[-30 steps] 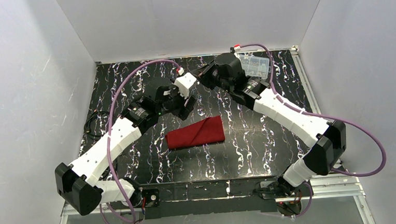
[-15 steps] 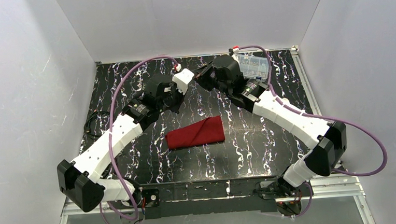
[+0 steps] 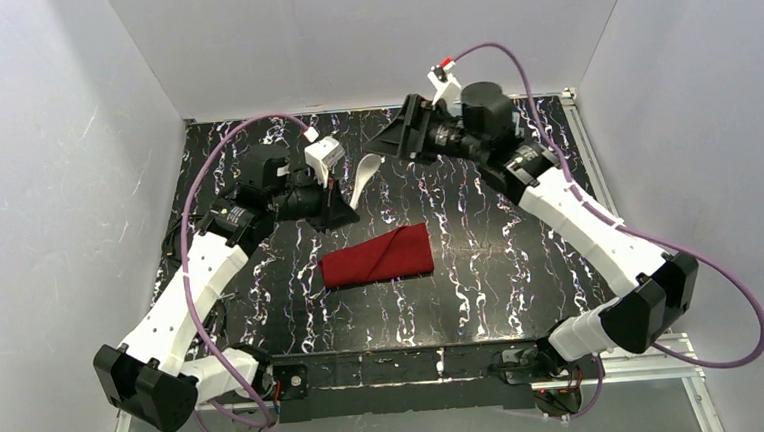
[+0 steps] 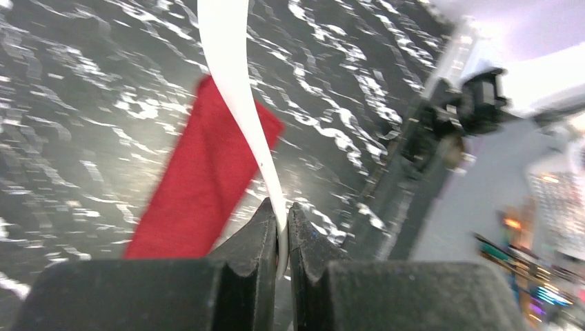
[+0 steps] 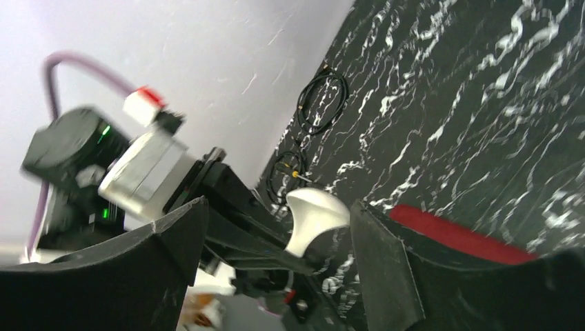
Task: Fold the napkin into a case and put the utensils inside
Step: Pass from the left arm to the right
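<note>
Top external view has both arms reaching over the far half of the table [image 3: 521, 258], their tips near each other above the marbled black surface. The left gripper [image 4: 279, 214] is clamped tight on the handle end of a white spoon [image 4: 238, 89], which rises out of the jaws in a slight curve. Holding it by the very end leaves the bowl end free, which I judge is the point, so that it can go into the cloth first. The right gripper [image 3: 384, 148] stands wide. From its own camera the spoon's rounded head sits between the two spread jaws, and as far as I can tell it touches neither. It looks to me like a pass between the arms, and the left one has the grip. The folded napkin [image 3: 377, 255] lies flat near the middle of the table, a deep red oblong with a diagonal flap across it, well apart from both grippers and nearer the front edge than they are. Lying there alone, it is easy to approach from either side. I see only this one spoon. Nothing carries writing I can read. A small red-and-white plug [image 3: 439, 70] sits on the right wrist, but it shows no lettering.
</note>
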Robot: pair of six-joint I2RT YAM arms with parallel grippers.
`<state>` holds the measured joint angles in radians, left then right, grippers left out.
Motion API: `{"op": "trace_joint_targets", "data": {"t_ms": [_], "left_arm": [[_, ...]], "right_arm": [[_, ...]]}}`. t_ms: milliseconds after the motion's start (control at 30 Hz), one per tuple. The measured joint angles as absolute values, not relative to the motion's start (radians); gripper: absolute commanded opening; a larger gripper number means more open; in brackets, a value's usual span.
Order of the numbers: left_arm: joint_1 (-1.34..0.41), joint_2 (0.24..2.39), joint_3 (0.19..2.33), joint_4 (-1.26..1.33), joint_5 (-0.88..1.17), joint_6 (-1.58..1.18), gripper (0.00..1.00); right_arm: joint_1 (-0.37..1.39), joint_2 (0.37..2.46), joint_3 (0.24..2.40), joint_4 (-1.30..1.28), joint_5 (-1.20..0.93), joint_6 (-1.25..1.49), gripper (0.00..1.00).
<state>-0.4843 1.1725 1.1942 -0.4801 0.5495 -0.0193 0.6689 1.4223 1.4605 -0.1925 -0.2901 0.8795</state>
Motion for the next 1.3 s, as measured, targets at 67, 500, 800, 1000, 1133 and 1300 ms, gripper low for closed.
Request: {"op": "trace_joint_targets", "data": {"t_ms": [67,500,800,1000,1133,1300], "left_arm": [[-0.458,1.171,1.180,-0.491,0.661,-0.070,0.00],[-0.421,1.171,1.151,-0.578,1.013,-0.195,0.00],[-0.414,1.172,1.152,-0.635,1.089,-0.185,0.00],[-0.414,1.175,1.159,-0.672,1.109,-0.162,0.00],[-0.414,1.175,1.159,-0.705,1.122,-0.139,0.00],[-0.411,1.175,1.164,-0.743,1.139,-0.102,0.00]], "right_arm": [[0.622,1.407,1.467,-0.181,-0.419,0.762,0.86],[0.569,1.460,1.625,-0.457,-0.842,0.153,0.66],[0.581,1.489,1.624,-0.530,-0.901,0.095,0.60],[0.643,1.497,1.623,-0.538,-0.888,0.091,0.52],[0.672,1.521,1.621,-0.550,-0.870,0.084,0.43],[0.681,1.534,1.594,-0.567,-0.860,0.072,0.01]]}}
